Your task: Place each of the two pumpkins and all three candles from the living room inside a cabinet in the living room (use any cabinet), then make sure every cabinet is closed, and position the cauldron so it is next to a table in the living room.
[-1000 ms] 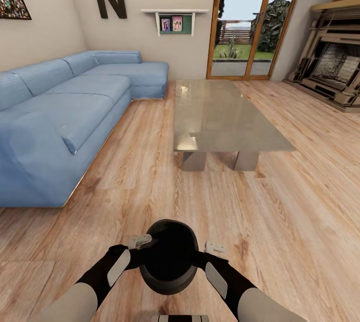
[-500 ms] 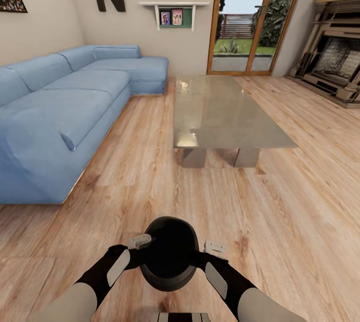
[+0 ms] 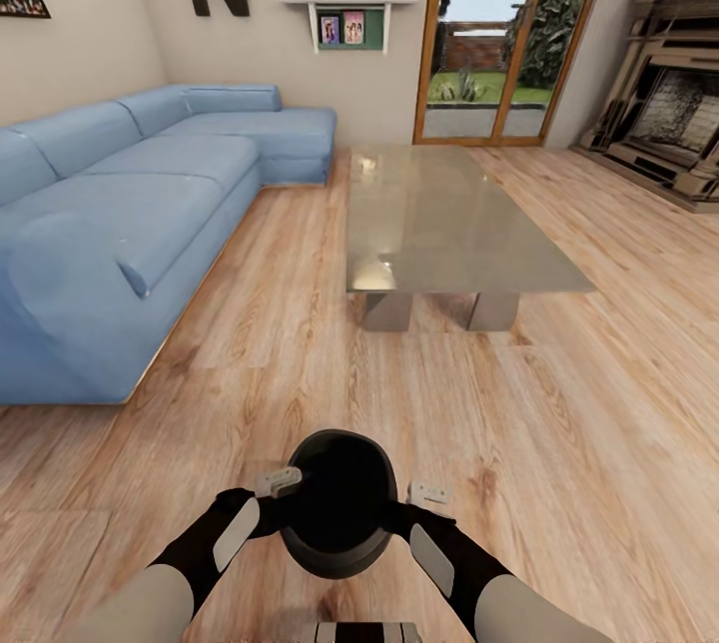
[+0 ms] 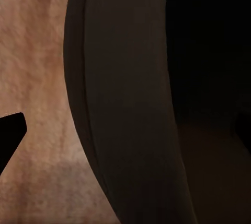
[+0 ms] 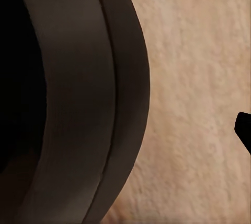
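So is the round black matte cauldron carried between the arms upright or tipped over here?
Upright. In the head view the round black matte cauldron has its wide mouth facing up toward the camera, held between the left gripper and right gripper.

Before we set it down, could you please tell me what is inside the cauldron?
The cauldron, carried between the left gripper and right gripper, shows only a dark interior; nothing is visible inside, though the shadow could hide something at the bottom.

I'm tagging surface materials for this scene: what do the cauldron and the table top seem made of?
The cauldron looks like matte black cast metal: dull, with no highlights. The table top looks like grey glass or polished stone, since it mirrors window light; which one is unclear.
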